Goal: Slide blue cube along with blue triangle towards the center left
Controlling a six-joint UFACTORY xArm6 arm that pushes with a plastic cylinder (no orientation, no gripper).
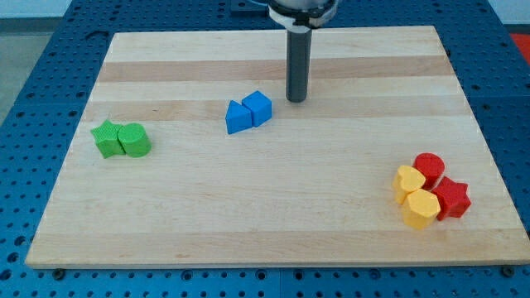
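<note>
A blue cube (258,107) and a blue triangle (238,118) sit touching each other a little left of the board's middle, the triangle on the cube's left and slightly lower. My tip (296,100) rests on the board just to the right of the cube, a small gap apart, at about the cube's height in the view.
A green star (107,138) and a green cylinder (134,141) touch at the view's left. At the lower right cluster a red cylinder (430,168), a red star (451,199), a yellow heart (408,181) and a yellow hexagon (421,209). The wooden board (273,240) lies on a blue pegboard.
</note>
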